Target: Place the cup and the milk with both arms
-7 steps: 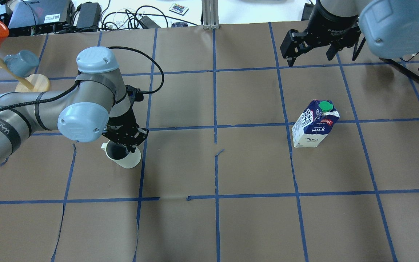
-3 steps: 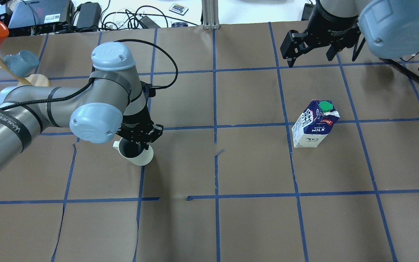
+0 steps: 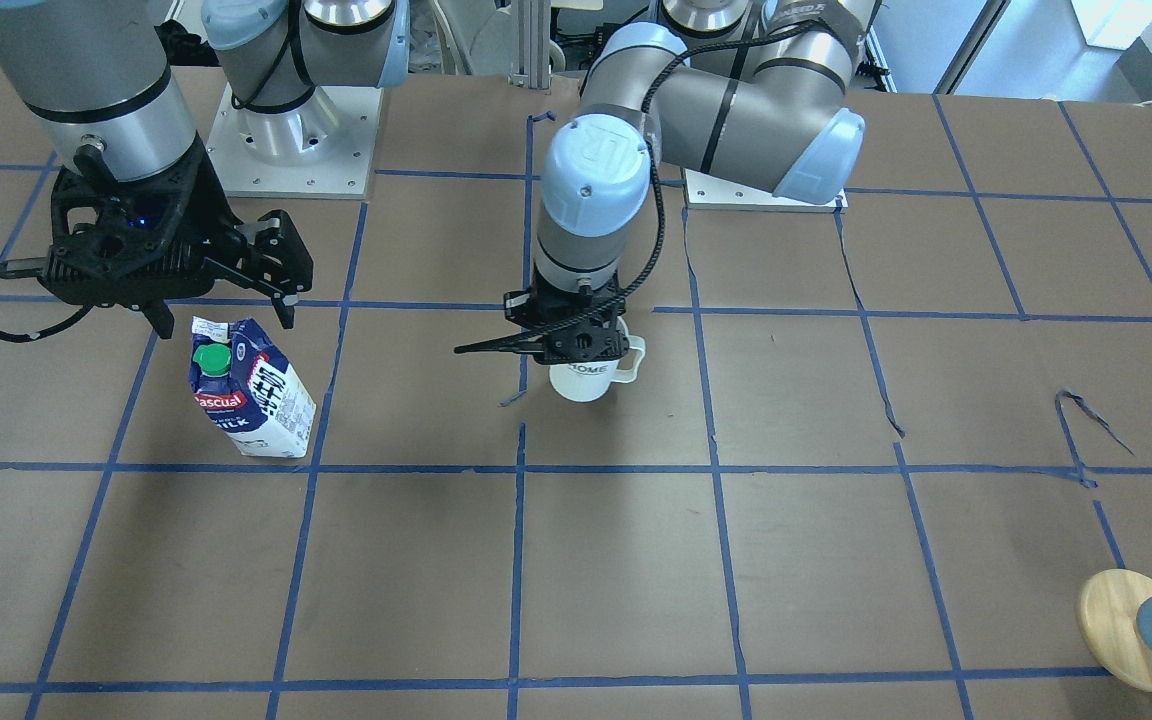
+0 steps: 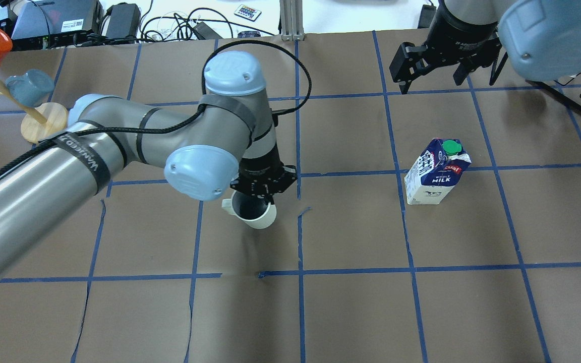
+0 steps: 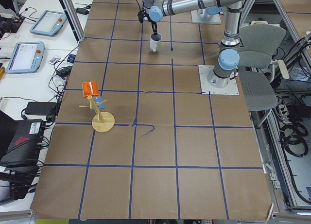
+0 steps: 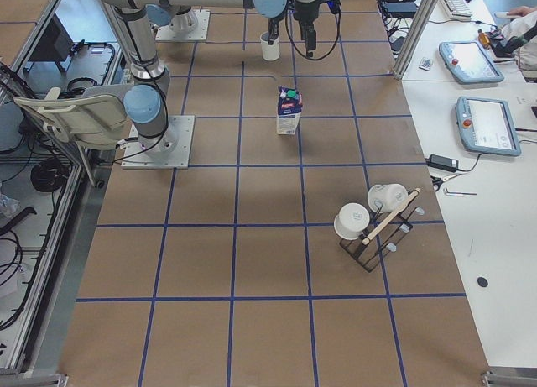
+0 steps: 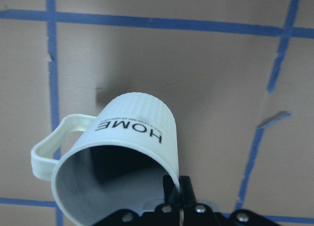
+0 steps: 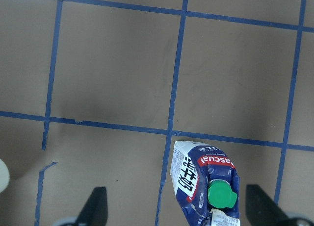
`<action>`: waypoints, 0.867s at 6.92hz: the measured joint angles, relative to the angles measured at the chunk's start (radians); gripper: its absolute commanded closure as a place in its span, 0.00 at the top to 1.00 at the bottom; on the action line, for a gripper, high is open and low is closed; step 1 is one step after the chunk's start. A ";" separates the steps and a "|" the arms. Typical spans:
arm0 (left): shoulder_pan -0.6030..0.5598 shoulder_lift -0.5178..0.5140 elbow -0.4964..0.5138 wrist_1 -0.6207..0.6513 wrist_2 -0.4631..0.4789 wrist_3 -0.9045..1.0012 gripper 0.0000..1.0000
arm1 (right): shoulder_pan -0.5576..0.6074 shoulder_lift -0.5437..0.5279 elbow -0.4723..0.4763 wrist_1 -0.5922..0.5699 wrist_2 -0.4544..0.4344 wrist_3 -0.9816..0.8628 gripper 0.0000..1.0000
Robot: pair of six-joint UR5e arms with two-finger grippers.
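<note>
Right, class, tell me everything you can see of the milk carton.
The milk carton is small, gable-topped, seemingly coated card, dark blue and white, with a green screw cap, a red Pascual label and WHOLE MILK lettering. It is closed and stands upright on the brown paper table beside a blue tape line. Nothing touches it; the open right gripper hangs above, clear of it.

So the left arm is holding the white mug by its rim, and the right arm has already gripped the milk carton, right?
Not quite. The right gripper is open and apart from the milk, which stands free and ungripped; the overhead view shows this. The left gripper does hold the cup by its rim.
</note>
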 measured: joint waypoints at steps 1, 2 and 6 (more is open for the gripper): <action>-0.037 -0.037 0.030 0.026 -0.039 -0.042 0.60 | 0.000 0.000 0.000 0.000 0.000 0.000 1.00; -0.054 -0.070 0.045 0.048 -0.061 -0.060 1.00 | 0.000 0.000 0.000 0.000 0.000 0.000 1.00; -0.038 -0.043 0.079 0.016 0.014 0.030 1.00 | -0.003 0.000 0.000 0.000 0.000 -0.005 1.00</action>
